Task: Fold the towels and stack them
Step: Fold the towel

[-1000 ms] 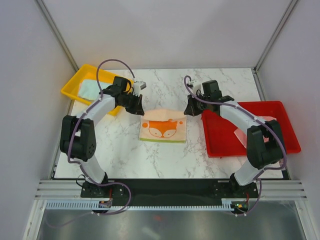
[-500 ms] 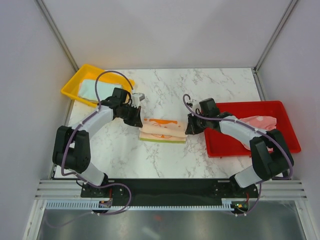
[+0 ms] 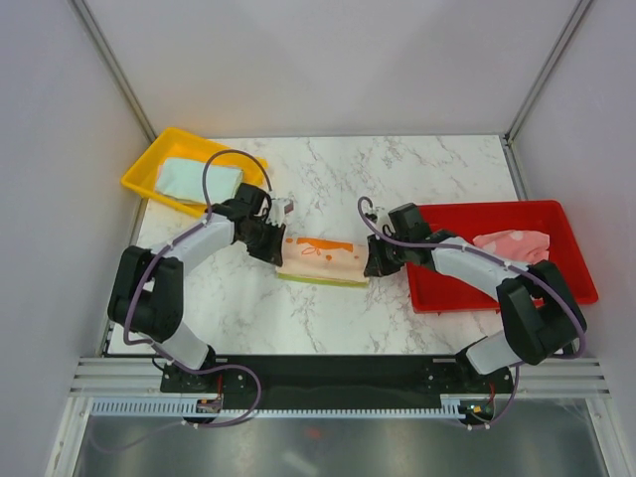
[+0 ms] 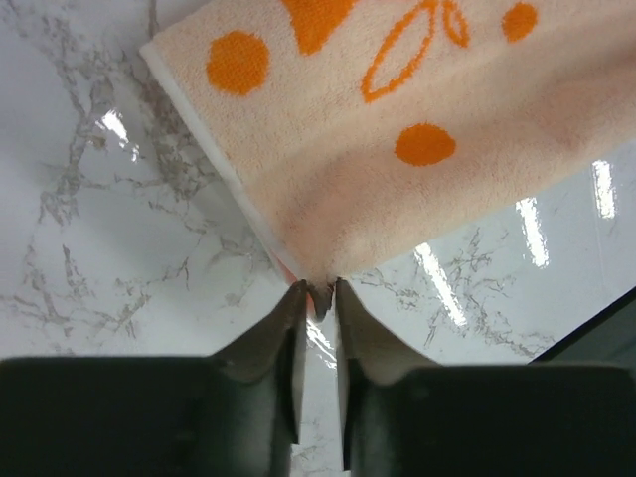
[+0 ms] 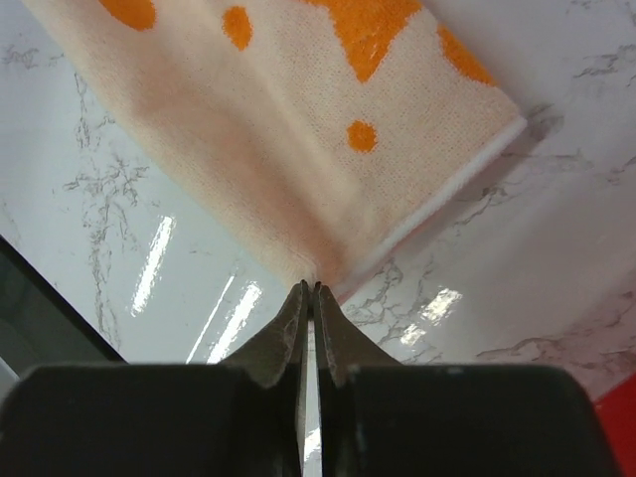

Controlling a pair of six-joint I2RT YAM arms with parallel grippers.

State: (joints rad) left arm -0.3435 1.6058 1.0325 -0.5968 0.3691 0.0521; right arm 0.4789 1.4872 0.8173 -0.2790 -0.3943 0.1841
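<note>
A white marble-patterned table (image 3: 328, 169) is seen from above, with a red tray (image 3: 447, 288) set at its right side and a yellow tray (image 3: 139, 179) at its far left corner. A pink towel (image 3: 512, 241) is bunched in the far part of the red tray, and a mint green towel (image 3: 199, 179) is laid flat in the yellow tray. The cream towel with orange shapes (image 3: 323, 256) is laid folded into a long band on the middle of the table, between the two arms, and a green edge is shown along its near side. The left gripper (image 4: 318, 290) is placed at the band's left corner; its jaws are parted by a narrow gap, and whether cloth is pinched there cannot be told. The right gripper (image 5: 311, 288) is placed at the band's right corner, its jaws drawn together to a hairline slit, with their tips just at the towel's edge.
</note>
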